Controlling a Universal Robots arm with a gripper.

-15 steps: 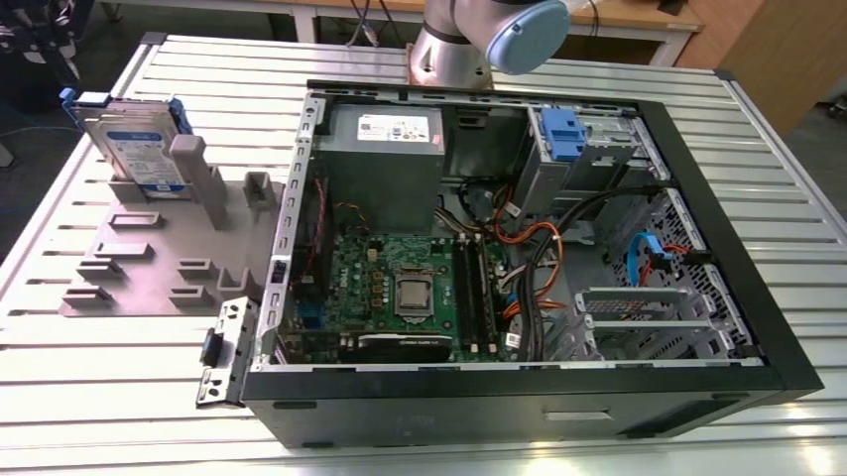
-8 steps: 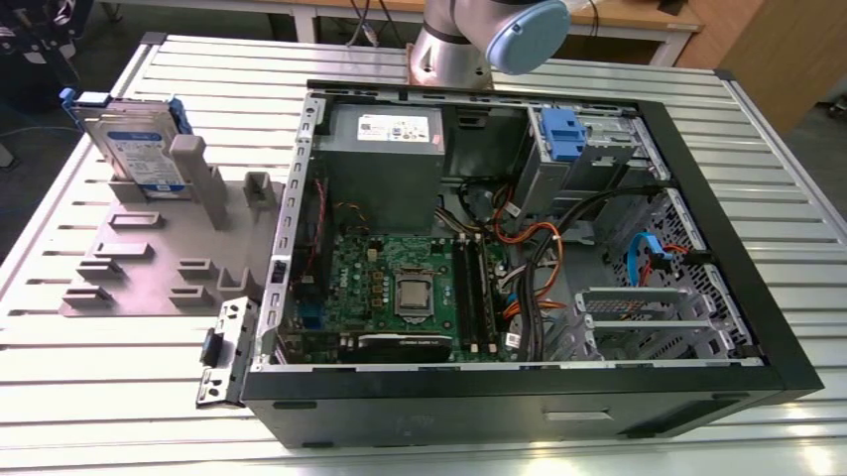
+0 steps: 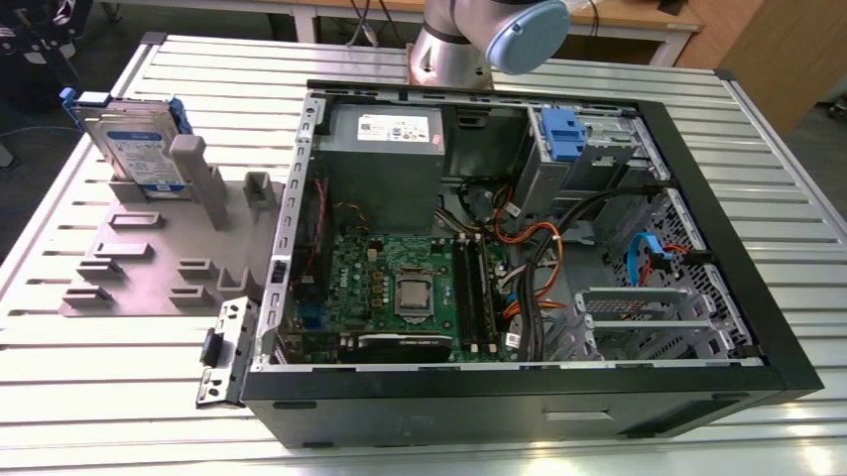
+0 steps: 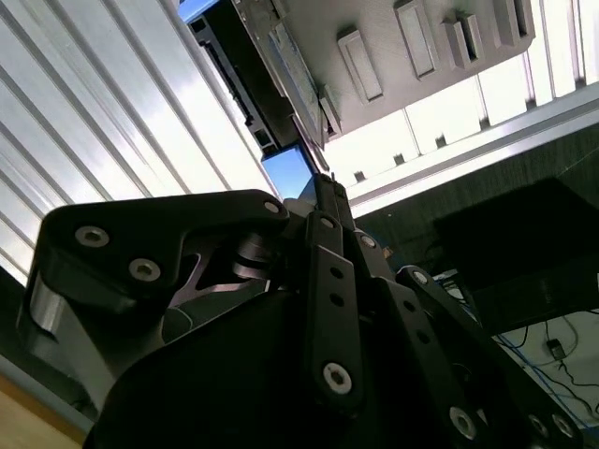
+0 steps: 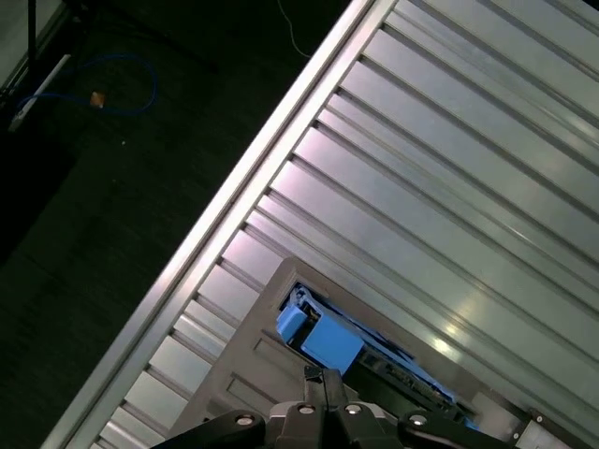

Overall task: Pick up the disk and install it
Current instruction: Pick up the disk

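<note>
The disk (image 3: 133,139), a silver-grey drive with a white-and-blue label in a blue carrier frame, stands on edge in a slot of the grey holder (image 3: 146,258) at the exterior view's left. In the first wrist view I look down on the disk (image 5: 328,341) from well above, its blue carrier end just past my gripper (image 5: 314,376). The fingers are shut together with nothing between them. In the second wrist view my gripper (image 4: 325,182) points toward the disk (image 4: 281,65), seen edge-on in the grey holder (image 4: 421,47).
An open black computer case (image 3: 741,297) lies on the slatted metal table (image 3: 106,397). Inside are a grey power supply (image 3: 384,139), a motherboard, cables and a drive bay with a blue bracket (image 3: 562,134). The arm's silver joint (image 3: 477,40) rises behind the case.
</note>
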